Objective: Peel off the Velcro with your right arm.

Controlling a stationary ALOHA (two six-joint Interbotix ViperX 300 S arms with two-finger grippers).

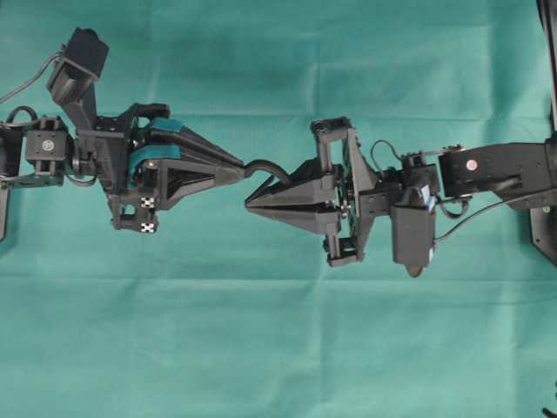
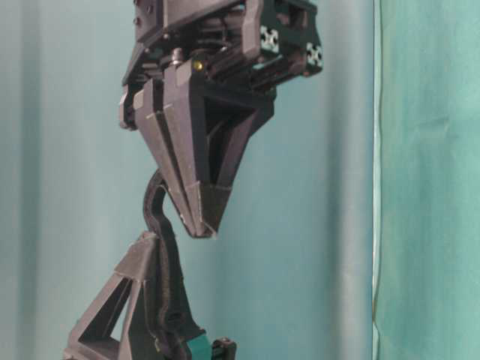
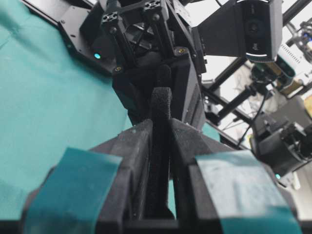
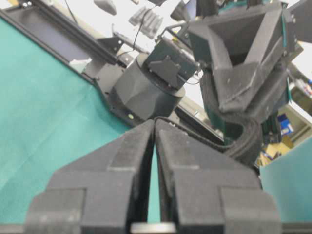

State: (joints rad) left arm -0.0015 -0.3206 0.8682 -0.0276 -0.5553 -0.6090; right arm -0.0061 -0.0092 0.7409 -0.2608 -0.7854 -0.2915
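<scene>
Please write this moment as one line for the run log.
left gripper: shut on Velcro | right gripper: shut on one Velcro layer | strap curved between both, above green cloth | peel: in progress

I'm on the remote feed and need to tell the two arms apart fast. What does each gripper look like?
The left gripper is black with long pointed jaws bearing teal patches, and black-white checker tags on its body. A camera sits on a black bracket above the wrist, trailing a thin cable. The right gripper is all black, with triangular pointed jaws, a boxy module and looping black cables.
</scene>
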